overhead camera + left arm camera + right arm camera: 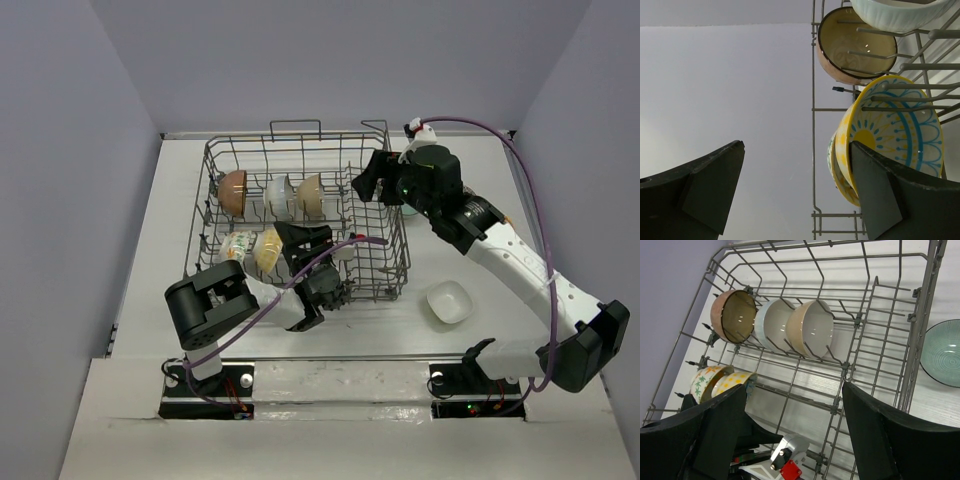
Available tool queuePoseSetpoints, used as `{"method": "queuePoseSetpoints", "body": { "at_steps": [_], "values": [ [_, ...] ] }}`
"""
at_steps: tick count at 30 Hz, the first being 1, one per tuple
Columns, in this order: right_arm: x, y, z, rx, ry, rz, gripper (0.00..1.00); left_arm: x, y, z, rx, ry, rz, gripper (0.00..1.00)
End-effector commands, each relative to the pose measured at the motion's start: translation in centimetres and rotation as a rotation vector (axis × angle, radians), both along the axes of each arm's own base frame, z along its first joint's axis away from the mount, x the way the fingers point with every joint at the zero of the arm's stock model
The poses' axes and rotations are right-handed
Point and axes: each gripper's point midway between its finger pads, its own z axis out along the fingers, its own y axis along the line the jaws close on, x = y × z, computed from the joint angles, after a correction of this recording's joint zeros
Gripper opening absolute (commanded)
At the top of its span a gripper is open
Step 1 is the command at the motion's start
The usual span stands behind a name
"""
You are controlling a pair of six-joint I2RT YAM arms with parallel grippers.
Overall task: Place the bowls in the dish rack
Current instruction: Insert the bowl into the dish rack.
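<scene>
Left gripper (pixel 796 149): jaws wide, empty, about level with the top rim of the square grey wire dish rack (pixel 372 262). One finger sits just beside the yellow-and-blue patterned ceramic bowl (pixel 895 130), so a careless lift could knock it out of its row. Five bowls are racked.

Right gripper (pixel 794 387): jaws apart, empty, above the rack's right side. Descending risks clipping the wire wall.

The teal ceramic bowl (pixel 942 352) and squarish white bowl (pixel 448 302) stand outside on the white table (pixel 165 230).

Legible writing: none.
</scene>
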Motion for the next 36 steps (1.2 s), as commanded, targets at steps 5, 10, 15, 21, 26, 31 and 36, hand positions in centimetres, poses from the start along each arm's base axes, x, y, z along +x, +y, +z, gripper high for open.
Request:
{"method": "queuePoseSetpoints", "body": {
  "at_steps": [5,10,15,21,26,31,36],
  "values": [
    [-0.4,0.9,2.3,0.017,-0.055,0.044,0.83,-2.9,2.1,-4.5,-0.622,-0.185,0.181,0.99],
    [-0.4,1.0,2.3,0.015,-0.052,0.050,0.82,-2.7,1.6,-4.3,-0.633,-0.188,0.178,0.99],
    [-0.4,1.4,2.3,0.008,-0.045,0.058,0.82,-2.6,1.3,-5.1,-0.619,-0.186,0.178,0.99],
    [-0.5,1.8,2.4,0.003,-0.043,0.065,0.83,-2.4,0.8,-5.6,-0.627,-0.193,0.178,0.99],
    [-0.5,1.7,2.1,-0.007,-0.042,0.064,0.82,-2.7,0.0,-6.0,-0.624,-0.186,0.158,0.99],
    [-0.5,1.7,2.0,-0.011,-0.039,0.063,0.83,-2.5,-0.5,-5.9,-0.639,-0.190,0.155,0.99],
    [-1.0,1.6,2.8,-0.010,-0.051,0.069,0.82,-2.6,-1.6,-5.2,-0.652,-0.183,0.135,0.99]
  ]
}}
